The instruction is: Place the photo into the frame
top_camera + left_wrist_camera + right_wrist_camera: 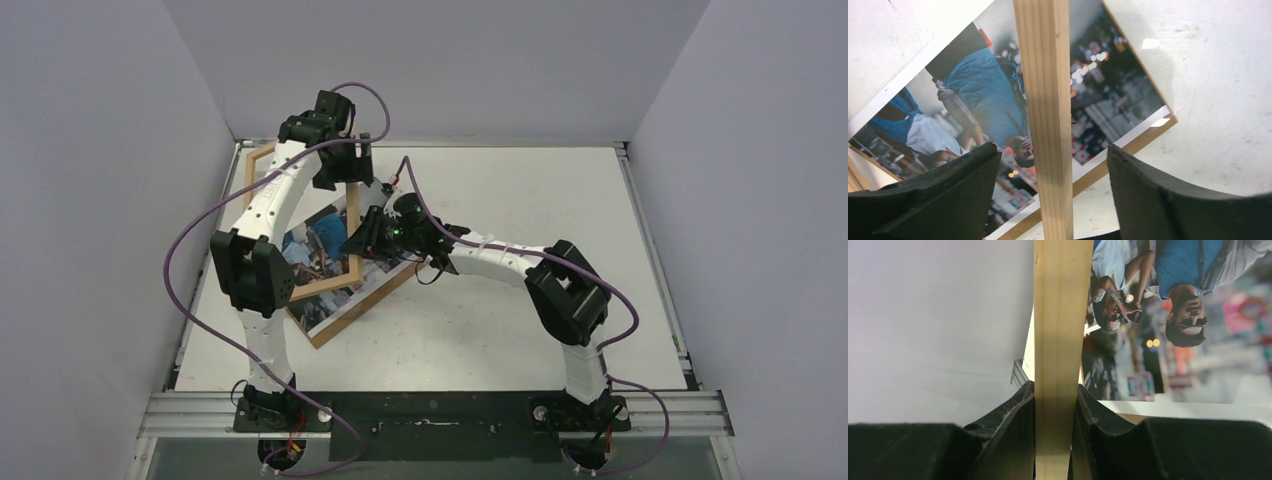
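The frame point(325, 285) of pale wood is held tilted at the left of the table, over the photo point(322, 238). The glossy street print point(983, 95) lies on a brown backing board point(352, 322). My right gripper point(362, 240) is shut on the frame's right bar point(1060, 315), both pads pressed against the wood point(1055, 395). My left gripper point(350, 178) is higher on the same bar. It stands open around the bar point(1048, 100), with gaps on both sides of its fingers point(963, 185). The photo point(1173, 300) shows beyond the bar.
White walls close in the table point(520, 300) on three sides. Purple cables point(190, 240) loop from both arms. A metal rail point(440, 412) runs along the near edge. The backing board's edge point(1148, 137) lies on the white tabletop.
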You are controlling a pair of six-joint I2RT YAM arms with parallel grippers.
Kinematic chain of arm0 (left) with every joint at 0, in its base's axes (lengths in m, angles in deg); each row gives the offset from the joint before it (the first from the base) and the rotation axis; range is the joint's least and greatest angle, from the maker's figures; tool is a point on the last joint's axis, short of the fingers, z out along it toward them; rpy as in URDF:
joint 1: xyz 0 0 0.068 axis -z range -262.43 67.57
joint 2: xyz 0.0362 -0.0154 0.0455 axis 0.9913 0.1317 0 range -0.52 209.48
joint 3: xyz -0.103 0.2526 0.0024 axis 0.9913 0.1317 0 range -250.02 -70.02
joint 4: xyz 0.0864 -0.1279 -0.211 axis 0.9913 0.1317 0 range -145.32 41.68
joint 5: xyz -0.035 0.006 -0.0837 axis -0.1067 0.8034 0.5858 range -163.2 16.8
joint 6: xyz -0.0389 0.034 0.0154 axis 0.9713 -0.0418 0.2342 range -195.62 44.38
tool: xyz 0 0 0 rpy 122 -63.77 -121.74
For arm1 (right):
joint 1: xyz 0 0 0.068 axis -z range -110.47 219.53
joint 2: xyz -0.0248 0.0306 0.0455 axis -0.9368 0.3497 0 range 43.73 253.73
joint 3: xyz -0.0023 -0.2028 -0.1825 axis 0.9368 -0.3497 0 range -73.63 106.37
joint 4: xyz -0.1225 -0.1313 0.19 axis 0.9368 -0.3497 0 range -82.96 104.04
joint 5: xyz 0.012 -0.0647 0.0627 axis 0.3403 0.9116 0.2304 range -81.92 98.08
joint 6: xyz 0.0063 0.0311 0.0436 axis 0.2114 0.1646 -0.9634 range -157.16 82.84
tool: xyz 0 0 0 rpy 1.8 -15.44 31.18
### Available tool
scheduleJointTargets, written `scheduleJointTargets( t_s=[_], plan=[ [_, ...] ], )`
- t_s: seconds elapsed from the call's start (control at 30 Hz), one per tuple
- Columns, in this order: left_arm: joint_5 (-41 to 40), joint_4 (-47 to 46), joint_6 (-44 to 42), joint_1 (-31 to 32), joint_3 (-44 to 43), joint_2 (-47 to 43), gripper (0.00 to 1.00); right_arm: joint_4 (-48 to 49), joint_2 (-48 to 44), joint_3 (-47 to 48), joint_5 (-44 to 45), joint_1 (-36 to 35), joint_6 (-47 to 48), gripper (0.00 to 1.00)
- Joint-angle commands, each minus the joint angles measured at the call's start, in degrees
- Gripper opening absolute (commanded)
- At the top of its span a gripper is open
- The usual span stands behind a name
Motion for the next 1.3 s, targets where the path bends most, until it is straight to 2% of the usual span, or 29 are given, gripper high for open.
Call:
scheduleJointTargets(
  t_s=[0.0,0.03,0.1,0.37,0.5,0.6,0.7,0.77,0.97,1.1,1.27],
  plan=[
    [2.3,-2.2,-0.1,-1.7,-5.7,-7.7,0.82,-1.4,-7.8,3.2,-1.1,-0.5,13.7,0.00],
    [3.2,-1.6,-0.4,-2.1,-6.5,-8.4,0.91,-2.2,-8.5,3.4,-2.2,-0.3,14.6,0.00],
    [4.5,-1.1,-1.4,-2.6,-7.7,-10.0,0.97,-4.2,-9.9,3.6,-4.0,0.0,16.4,0.00],
    [12.2,-0.7,-5.0,-2.9,-8.3,-16.5,0.97,-10.9,-14.0,0.4,-15.6,6.4,23.4,0.00],
    [14.6,-1.2,-6.4,-2.9,-5.7,-19.3,0.97,-19.0,-15.3,-0.9,-22.0,10.8,31.0,0.00],
    [14.5,-1.8,-6.9,-2.8,-2.7,-20.2,0.97,-30.3,-15.0,-0.1,-27.5,14.1,41.2,0.00],
    [12.6,-2.0,-6.3,-2.9,-0.3,-20.4,0.97,-41.0,-14.4,0.5,-29.2,16.8,50.5,0.00],
    [9.5,-2.8,-3.7,-2.8,2.4,-20.5,0.97,-43.4,-14.8,-0.5,-29.2,18.3,52.6,0.00],
    [4.3,-6.5,1.9,-3.4,11.8,-20.9,0.97,-39.9,-18.2,-4.4,-28.5,20.0,49.8,0.00],
    [1.5,-7.2,4.2,-5.0,12.4,-20.6,0.97,-36.0,-21.4,-4.6,-29.0,19.9,43.6,0.00],
    [2.0,-10.0,4.8,-6.9,12.3,-22.6,0.97,-32.9,-26.5,-1.7,-28.5,20.5,35.1,0.00]
  ],
)
